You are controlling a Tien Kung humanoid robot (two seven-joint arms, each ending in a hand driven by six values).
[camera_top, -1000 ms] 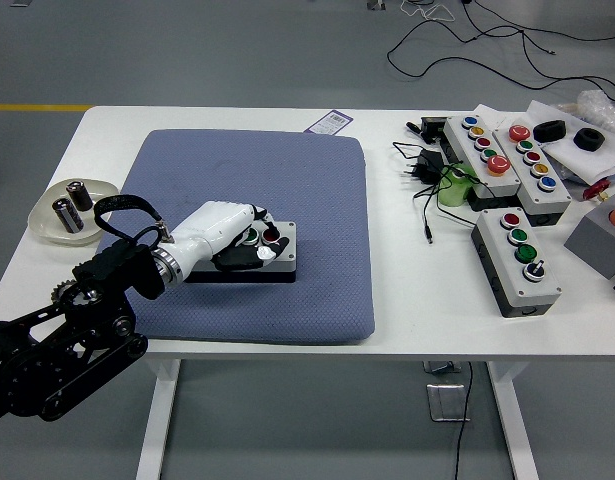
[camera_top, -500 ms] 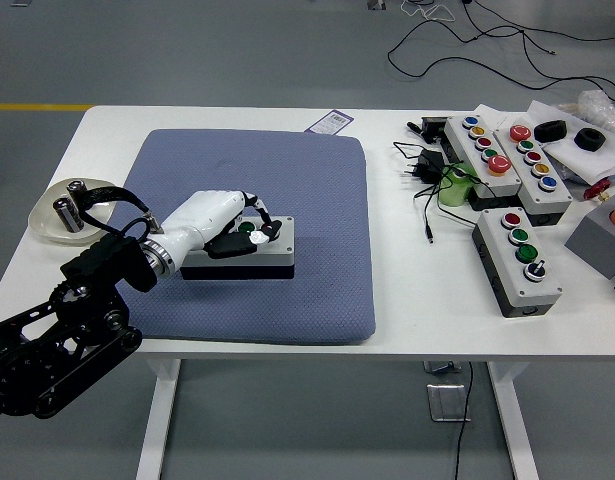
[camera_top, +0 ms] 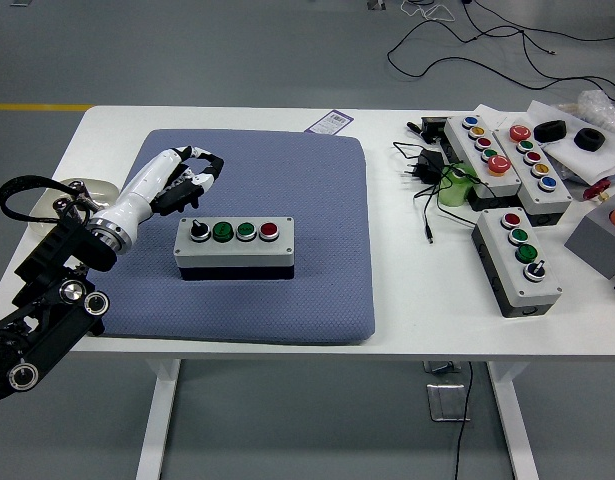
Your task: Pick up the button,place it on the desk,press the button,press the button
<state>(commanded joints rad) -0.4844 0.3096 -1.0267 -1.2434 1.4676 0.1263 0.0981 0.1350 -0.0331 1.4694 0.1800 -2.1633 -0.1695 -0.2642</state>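
- Grey button box sits on the blue mat on the white desk, just beside the left hand, below and to its right in view.
- Left hand clear of the box, not touching; fingers loosely curled, holding nothing.
- Box long axis runs left-right; four buttons in a row on top, black selector nearest the hand, red farthest.
- Right hand not visible, so the left is the only one in reach.
- Judgement: any further press needs a short move right and down.
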